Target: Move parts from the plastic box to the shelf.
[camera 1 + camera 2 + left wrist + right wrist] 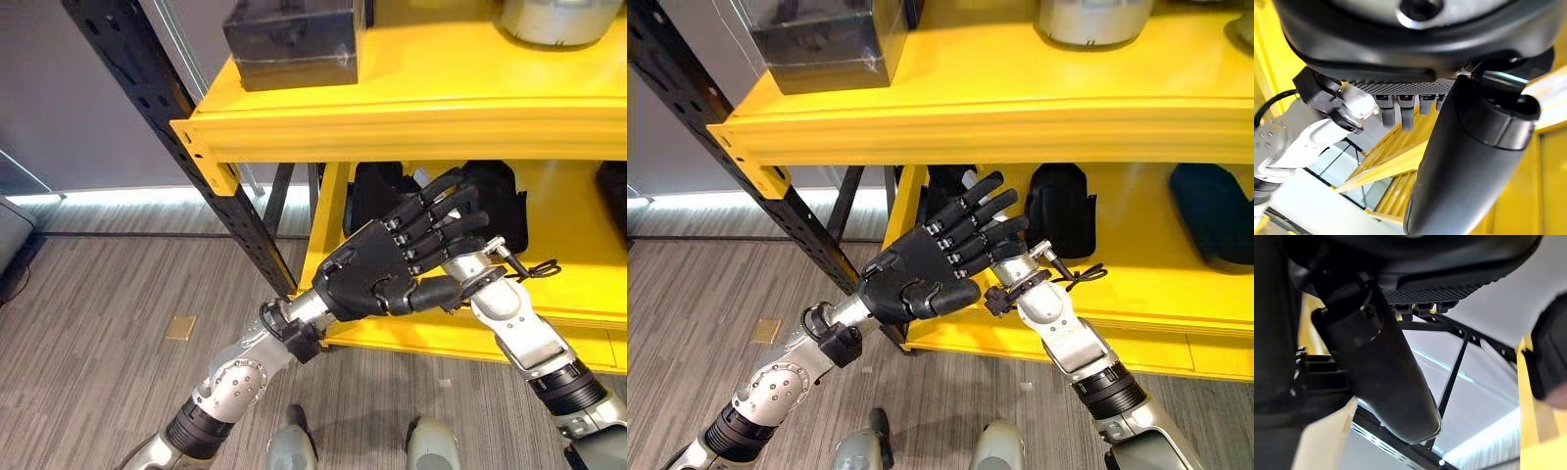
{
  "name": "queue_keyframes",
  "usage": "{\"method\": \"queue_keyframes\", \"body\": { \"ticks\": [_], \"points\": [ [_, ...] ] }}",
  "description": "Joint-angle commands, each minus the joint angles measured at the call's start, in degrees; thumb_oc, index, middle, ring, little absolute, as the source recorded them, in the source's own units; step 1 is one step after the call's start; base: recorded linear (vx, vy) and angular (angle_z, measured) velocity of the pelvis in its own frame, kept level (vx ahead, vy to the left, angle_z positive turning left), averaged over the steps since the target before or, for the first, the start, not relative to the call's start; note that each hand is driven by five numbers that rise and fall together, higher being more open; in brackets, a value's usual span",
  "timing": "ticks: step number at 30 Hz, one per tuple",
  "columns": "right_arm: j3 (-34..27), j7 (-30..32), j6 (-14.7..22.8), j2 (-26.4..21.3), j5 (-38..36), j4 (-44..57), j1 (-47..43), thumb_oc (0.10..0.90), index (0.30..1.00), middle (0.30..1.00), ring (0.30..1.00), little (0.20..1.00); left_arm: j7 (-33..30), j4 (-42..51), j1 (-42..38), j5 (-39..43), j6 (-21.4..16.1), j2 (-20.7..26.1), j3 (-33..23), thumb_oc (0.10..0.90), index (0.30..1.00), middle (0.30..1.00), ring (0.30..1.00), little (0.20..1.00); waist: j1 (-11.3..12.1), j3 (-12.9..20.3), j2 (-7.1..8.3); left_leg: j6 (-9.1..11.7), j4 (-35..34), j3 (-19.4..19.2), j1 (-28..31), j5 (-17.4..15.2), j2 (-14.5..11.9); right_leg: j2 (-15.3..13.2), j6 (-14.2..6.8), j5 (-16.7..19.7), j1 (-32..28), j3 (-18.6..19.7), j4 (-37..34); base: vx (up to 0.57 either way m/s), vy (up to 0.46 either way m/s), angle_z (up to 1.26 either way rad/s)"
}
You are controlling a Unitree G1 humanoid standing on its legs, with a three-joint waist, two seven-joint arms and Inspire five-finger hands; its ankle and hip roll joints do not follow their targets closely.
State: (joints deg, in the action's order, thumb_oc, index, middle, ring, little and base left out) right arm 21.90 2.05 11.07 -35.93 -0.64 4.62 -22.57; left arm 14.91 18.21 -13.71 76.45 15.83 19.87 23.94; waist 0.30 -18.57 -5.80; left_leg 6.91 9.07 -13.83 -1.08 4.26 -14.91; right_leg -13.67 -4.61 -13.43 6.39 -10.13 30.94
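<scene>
My left hand is raised in front of the yellow shelf's lower level, open, with straight fingers and nothing in it. My right hand lies mostly hidden behind it; only its wrist shows in the eye views. In the right wrist view its thumb is out straight and it holds nothing. Black parts lie on the lower level behind the hands, and another lies further right.
The upper yellow shelf carries a dark box and a silver round container. A black perforated post slants down at the shelf's left corner. Grey wood-pattern floor lies on the left.
</scene>
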Motion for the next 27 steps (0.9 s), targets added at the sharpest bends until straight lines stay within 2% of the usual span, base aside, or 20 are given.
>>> {"method": "queue_keyframes", "body": {
  "ticks": [1,3,6,8,10,12,16,20,27],
  "points": [
    [2.36,3.99,10.93,8.65,2.1,15.3,-8.2,0.9,1.0,1.0,1.0,1.0,-5.16,-4.71,1.93,3.04,4.31,-3.78,4.49,0.9,1.0,1.0,1.0,1.0,-0.51,3.07,2.58,-0.49,1.71,-2.03,2.4,-5.13,-2.11,-0.79,0.15,1.24,-4.35,-0.59,-4.6,-0.04,-0.005,0.03],
    [2.06,4.66,10.57,8.12,1.98,14.91,-8.21,0.9,1.0,1.0,1.0,1.0,-4.41,-5.5,3.2,2.46,4.06,-3.35,3.96,0.9,1.0,1.0,1.0,1.0,-0.35,3.07,2.6,-0.47,1.75,-1.95,2.35,-5.15,-2.06,-0.86,0.18,1.15,-4.38,-0.66,-4.58,-0.02,0.009,0.01],
    [0.07,5.48,10.26,5.63,-0.38,13.34,-7.21,0.9,1.0,1.0,1.0,1.0,0.99,-7.0,6.9,-1.18,1.89,-1.8,1.41,0.9,1.0,1.0,1.0,1.0,0.35,3.31,2.54,-0.46,1.67,-1.57,2.27,-5.04,-1.86,-1.11,0.27,1.13,-4.91,-1.16,-5.02,-0.03,0.016,0.02],
    [-2.16,4.68,10.09,4.18,-4.11,12.18,-3.82,0.9,1.0,1.0,1.0,1.0,4.48,-7.29,8.39,-5.81,-2.91,-0.97,0.02,0.9,1.0,1.0,1.0,1.0,0.54,3.65,2.62,-0.67,1.53,-1.39,2.41,-5.05,-1.78,-1.33,0.2,1.22,-5.72,-1.56,-5.67,0.0,0.0,0.0],
    [-3.08,3.58,9.73,3.83,-6.31,12.03,-1.62,0.9,1.0,1.0,1.0,1.0,3.93,-7.38,8.6,-7.35,-6.41,-0.64,-0.75,0.9,1.0,1.0,1.0,1.0,0.33,3.88,2.79,-0.71,1.35,-1.43,2.56,-5.0,-1.77,-1.37,0.09,1.33,-5.98,-1.6,-5.92,0.0,0.0,0.09],
    [-4.97,3.26,9.39,3.82,-7.2,12.17,3.25,0.9,1.0,1.0,1.0,1.0,2.87,-7.53,8.22,-8.87,-12.8,-0.65,-2.82,0.9,1.0,1.0,1.0,1.0,-0.31,4.37,3.35,-0.83,0.91,-1.83,3.05,-5.02,-1.85,-1.38,-0.17,1.65,-6.6,-1.42,-6.88,0.0,-0.016,0.08],
    [-8.5,3.69,9.44,3.49,-7.01,12.23,9.82,0.9,1.0,1.0,1.0,1.0,4.85,-6.4,7.54,-11.68,-13.75,-0.83,-5.94,0.9,1.0,1.0,1.0,1.0,-1.42,5.23,4.09,-0.9,0.64,-2.79,3.51,-5.11,-2.34,-1.21,-0.43,2.37,-7.22,-0.72,-8.78,0.0,-0.015,0.0],
    [-14.63,5.1,11.85,1.84,-6.9,13.08,16.13,0.9,1.0,1.0,1.0,1.0,6.51,-4.36,6.03,-13.42,-14.2,-0.22,-8.56,0.9,1.0,1.0,1.0,1.0,-3.57,6.49,5.12,-0.81,0.3,-4.87,4.43,-5.36,-3.03,-1.38,-1.0,3.8,-7.96,0.47,-11.96,-0.01,-0.017,-0.15],
    [-21.65,5.87,12.17,1.41,-6.21,14.61,20.26,0.9,1.0,1.0,1.0,1.0,0.75,-2.66,4.67,-17.79,-17.65,0.49,-12.64,0.9,1.0,1.0,1.0,1.0,-5.91,9.21,6.1,-0.02,-1.81,-10.18,7.05,-4.74,-4.77,-3.56,-2.89,7.72,-8.98,-0.02,-17.98,0.02,0.0,-0.38]
  ]
}}
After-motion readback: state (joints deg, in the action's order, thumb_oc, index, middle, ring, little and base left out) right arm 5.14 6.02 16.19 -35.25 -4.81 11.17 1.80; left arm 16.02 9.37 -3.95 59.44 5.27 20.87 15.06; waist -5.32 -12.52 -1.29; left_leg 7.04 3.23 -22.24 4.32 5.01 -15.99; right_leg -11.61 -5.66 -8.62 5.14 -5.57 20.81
